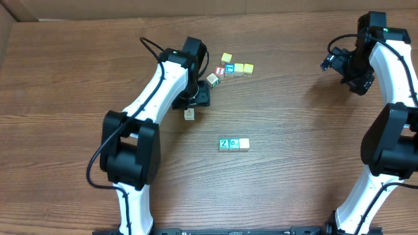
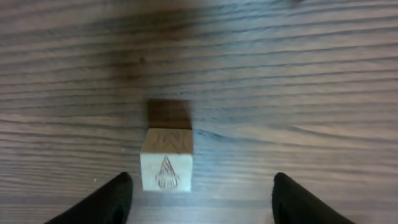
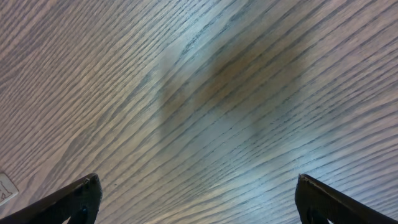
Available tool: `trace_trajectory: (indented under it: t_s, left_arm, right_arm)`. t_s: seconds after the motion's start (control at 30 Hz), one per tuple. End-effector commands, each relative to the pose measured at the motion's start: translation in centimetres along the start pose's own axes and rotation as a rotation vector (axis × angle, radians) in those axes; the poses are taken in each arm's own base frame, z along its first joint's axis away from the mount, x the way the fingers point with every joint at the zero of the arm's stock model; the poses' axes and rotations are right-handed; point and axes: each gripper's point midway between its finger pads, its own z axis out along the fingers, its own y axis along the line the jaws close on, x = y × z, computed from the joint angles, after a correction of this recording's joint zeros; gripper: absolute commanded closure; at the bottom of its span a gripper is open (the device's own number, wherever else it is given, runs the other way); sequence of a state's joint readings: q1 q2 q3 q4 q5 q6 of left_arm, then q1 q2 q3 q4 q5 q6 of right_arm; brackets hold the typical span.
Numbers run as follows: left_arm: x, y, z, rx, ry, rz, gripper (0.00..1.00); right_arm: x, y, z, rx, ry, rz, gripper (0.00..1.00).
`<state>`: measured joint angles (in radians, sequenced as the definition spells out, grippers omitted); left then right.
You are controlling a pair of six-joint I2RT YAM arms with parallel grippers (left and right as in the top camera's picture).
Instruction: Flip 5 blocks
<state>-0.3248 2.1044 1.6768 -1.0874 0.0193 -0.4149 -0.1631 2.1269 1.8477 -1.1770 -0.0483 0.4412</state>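
A small pale wooden cube stands alone on the brown wooden table, with bare wood either side between it and the left fingers. A row of three cubes blocks the table's middle. A cluster of coloured cubes crowds the far edge. Toward the right edge the wood lies bare.

The green block bears a white Z; the teal block a white mark. The table is brown, dark-grained.
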Motion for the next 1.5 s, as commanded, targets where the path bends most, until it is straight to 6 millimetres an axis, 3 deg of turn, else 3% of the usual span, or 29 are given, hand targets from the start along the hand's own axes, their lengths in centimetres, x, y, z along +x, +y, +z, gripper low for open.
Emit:
trace_trajectory:
  t_s: [0.0,0.13,0.4,0.6,0.9,1.2,1.47]
  left_arm:
    - [0.5,1.0,2.1,-0.048,0.048,-0.020,0.44]
    - [0.7,1.5,2.9,-0.065,0.071,-0.024,0.45]
    - [1.1,1.7,2.9,-0.076,0.087,-0.014,0.44]
    - [0.7,3.0,2.8,-0.148,0.064,0.043,0.47]
    - [1.0,2.5,2.9,-0.130,0.075,0.074,0.54]
    - [1.3,2.6,3.3,-0.136,0.080,0.079,0.51]
    - [1.3,2.6,3.4,-0.136,0.078,0.079,0.54]
  right_arm:
    - [-0.8,0.5,-1.5,-0.021,-0.042,-0.010,0.00]
    - [-0.8,0.5,-1.5,-0.021,-0.042,-0.010,0.00]
    - [-0.8,0.5,-1.5,-0.021,-0.042,-0.010,0.00]
    - [-0.8,0.5,-1.5,-0.021,-0.042,-0.010,0.00]
    - [-0.8,0.5,-1.5,-0.021,-0.042,-0.010,0.00]
    - [-0.8,0.5,-1.5,-0.021,-0.043,-0.010,0.00]
    - [-0.8,0.5,-1.5,-0.021,-0.042,-0.010,0.00]
